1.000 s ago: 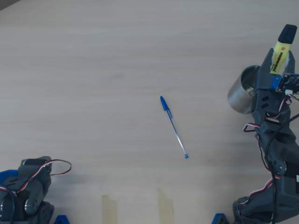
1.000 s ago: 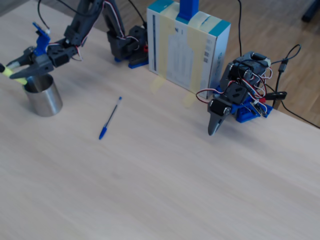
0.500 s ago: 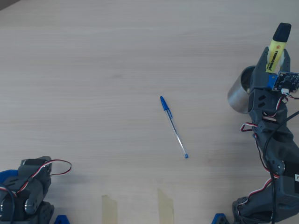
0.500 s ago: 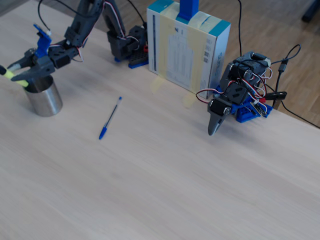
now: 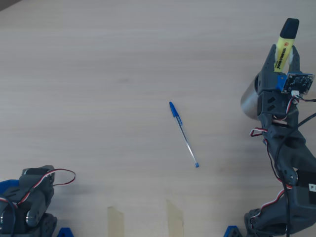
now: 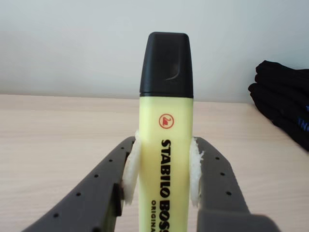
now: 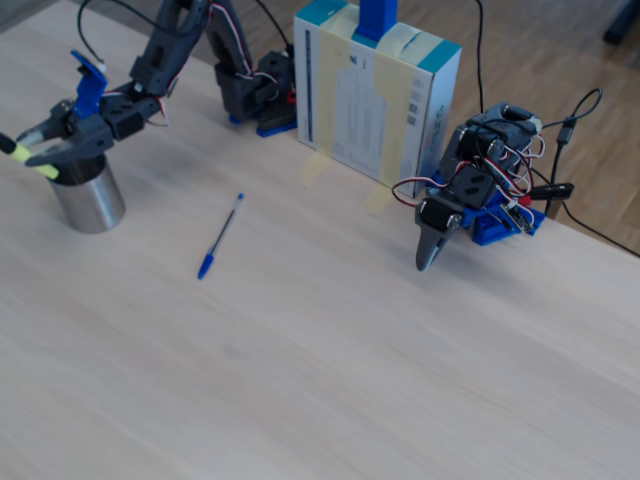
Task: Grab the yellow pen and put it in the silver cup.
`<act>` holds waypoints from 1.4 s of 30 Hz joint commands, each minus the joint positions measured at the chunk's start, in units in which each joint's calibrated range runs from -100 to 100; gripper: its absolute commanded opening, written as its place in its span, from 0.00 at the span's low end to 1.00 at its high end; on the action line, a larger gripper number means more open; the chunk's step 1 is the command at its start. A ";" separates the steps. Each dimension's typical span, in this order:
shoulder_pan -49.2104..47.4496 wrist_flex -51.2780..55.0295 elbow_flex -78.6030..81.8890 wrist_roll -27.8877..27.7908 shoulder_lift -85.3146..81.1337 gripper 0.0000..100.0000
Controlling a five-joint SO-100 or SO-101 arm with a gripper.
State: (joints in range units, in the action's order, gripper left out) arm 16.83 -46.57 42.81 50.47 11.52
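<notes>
overhead view, jaws [image 5: 282, 55] hide most of silver cup [image 5: 248, 100]

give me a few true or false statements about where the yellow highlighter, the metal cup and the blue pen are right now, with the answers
1. The tool is shut on the yellow highlighter. True.
2. The highlighter's black cap is off. False: the cap sits on the end that sticks out past the tool.
3. The blue pen lies inside the silver cup. False: it lies on the table, well apart from the cup.
4. The cup stands upright. True, as the fixed view shows.
5. The highlighter rests on the table. False: it is held up in the air, close by the cup.
</notes>
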 commanded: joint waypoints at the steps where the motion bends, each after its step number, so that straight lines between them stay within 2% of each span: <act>1: 1.15 -0.92 -1.58 -0.27 -1.38 0.02; 17: 2.19 -0.58 11.75 -0.27 -16.01 0.02; 37: 3.07 -0.58 15.74 -0.32 -11.02 0.02; 42: 3.07 -0.50 16.65 -2.61 -10.60 0.02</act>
State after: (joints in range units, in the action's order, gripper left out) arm 19.58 -46.73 59.49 49.12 1.12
